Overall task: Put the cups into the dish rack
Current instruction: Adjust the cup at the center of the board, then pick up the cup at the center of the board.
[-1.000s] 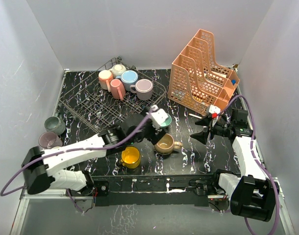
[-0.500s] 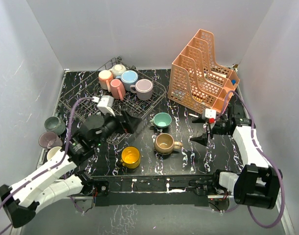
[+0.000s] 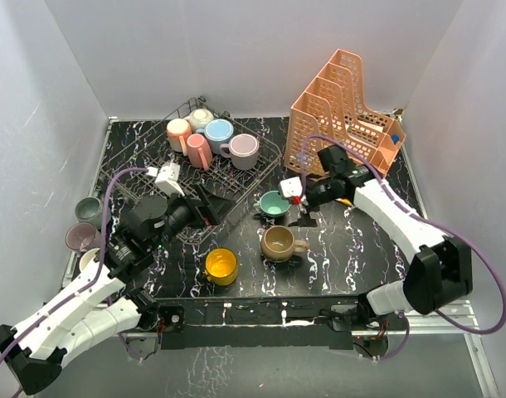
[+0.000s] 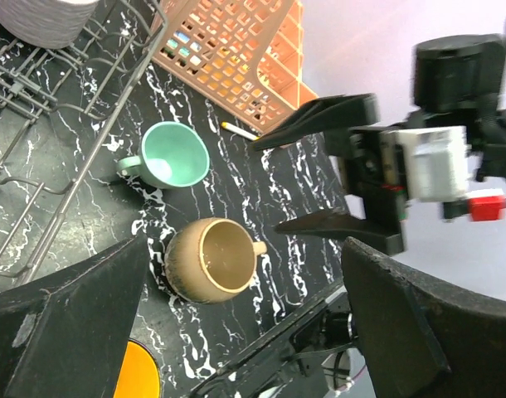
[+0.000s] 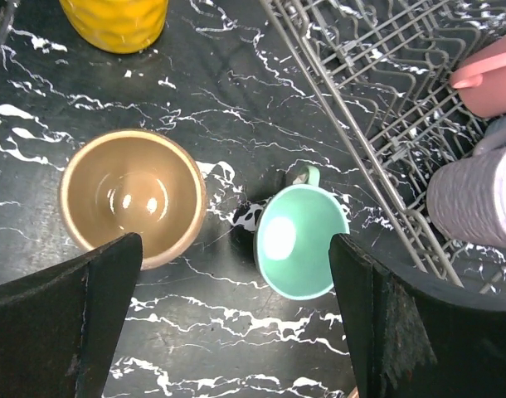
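Grey wire rack holds five cups at its far end. Left gripper has drawn back over its near corner, jaws wide and empty, while the right gripper has swung in, equally wide and empty, above the teal and tan cups on the table just beside the rack: the tan one is likely the next pick.

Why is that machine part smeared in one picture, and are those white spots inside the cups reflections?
Left wrist view: the right claw looks smeared at its body, probably motion blur. Right wrist view: yes, glare spots sit inside the tan cup and teal cup. Top view: even light, soft shadows.
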You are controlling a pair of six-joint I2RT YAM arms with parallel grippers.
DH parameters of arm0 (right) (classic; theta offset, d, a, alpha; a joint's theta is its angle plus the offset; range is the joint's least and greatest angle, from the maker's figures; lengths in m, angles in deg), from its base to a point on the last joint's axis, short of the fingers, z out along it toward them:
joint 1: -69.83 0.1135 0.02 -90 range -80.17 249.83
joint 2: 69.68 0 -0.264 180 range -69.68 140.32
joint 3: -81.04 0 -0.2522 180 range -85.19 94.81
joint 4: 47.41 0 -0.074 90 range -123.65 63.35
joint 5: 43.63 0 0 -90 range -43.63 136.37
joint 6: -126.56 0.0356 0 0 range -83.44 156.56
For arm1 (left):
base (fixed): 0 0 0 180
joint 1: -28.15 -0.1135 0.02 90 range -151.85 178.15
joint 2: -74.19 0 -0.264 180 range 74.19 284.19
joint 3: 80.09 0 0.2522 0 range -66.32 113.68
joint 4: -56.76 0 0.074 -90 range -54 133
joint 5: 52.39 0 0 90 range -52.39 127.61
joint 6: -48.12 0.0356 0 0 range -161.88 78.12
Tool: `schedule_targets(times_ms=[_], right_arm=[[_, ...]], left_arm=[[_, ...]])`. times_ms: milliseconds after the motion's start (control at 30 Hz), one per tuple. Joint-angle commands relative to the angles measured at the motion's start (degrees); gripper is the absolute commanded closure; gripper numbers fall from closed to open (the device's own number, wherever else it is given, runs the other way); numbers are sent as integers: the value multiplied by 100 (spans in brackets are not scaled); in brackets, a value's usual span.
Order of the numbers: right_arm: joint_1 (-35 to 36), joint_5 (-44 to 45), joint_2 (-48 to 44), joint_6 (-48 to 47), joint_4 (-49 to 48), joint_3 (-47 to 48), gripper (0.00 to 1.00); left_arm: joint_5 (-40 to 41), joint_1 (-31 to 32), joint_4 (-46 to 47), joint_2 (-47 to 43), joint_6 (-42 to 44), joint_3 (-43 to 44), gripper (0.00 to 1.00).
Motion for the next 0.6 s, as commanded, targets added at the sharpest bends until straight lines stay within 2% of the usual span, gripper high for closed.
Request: schedule_targets(times_ms=[0,333,567], right_arm=[[553,638,308,-89,-263,337,3],[1442,1785,574,-148,-937,-118,23],[1785,2539,645,-179,-1505,-645,42]], left_arm=[[127,-25,-141,-420,-319,-48,4],[553,-25,-181,-1313,-826,-613,6],[620,-20,-329,-1301,-813,-514,7]])
